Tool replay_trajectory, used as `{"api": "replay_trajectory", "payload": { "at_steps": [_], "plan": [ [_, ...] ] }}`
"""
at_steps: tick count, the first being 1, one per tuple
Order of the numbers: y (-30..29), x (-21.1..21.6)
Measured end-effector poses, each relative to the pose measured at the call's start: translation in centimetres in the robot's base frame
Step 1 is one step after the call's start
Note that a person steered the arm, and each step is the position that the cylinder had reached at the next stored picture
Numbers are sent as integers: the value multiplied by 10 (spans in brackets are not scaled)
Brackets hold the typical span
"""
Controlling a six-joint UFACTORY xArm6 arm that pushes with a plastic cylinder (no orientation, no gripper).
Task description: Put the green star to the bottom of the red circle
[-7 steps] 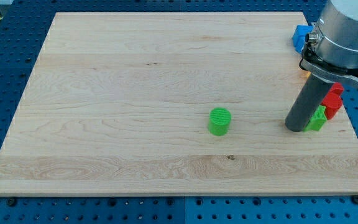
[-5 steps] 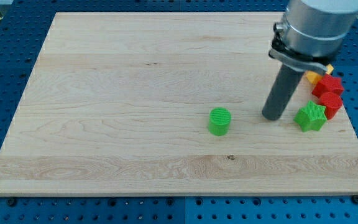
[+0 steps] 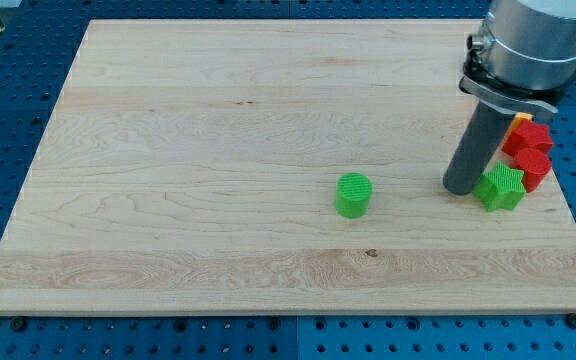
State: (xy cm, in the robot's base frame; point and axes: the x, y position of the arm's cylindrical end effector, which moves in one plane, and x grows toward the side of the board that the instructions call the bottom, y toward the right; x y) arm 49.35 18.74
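At the right of the frame the rod's tip (image 3: 461, 188), which has no hand and grips nothing, touches the left side of the green star block (image 3: 501, 187), already below-left of two red blocks (image 3: 530, 150) on the wooden bench (image 3: 218, 150), so only small alignment appears left.

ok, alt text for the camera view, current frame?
A dark rod's tip rests on a wooden board, just left of a green star near the view's right edge. Red blocks sit against the star's upper right; a green cylinder stands apart near the centre.
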Motion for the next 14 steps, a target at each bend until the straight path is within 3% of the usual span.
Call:
{"api": "replay_trajectory", "payload": {
  "at_steps": [14],
  "plan": [
    [45, 36]
  ]
}}
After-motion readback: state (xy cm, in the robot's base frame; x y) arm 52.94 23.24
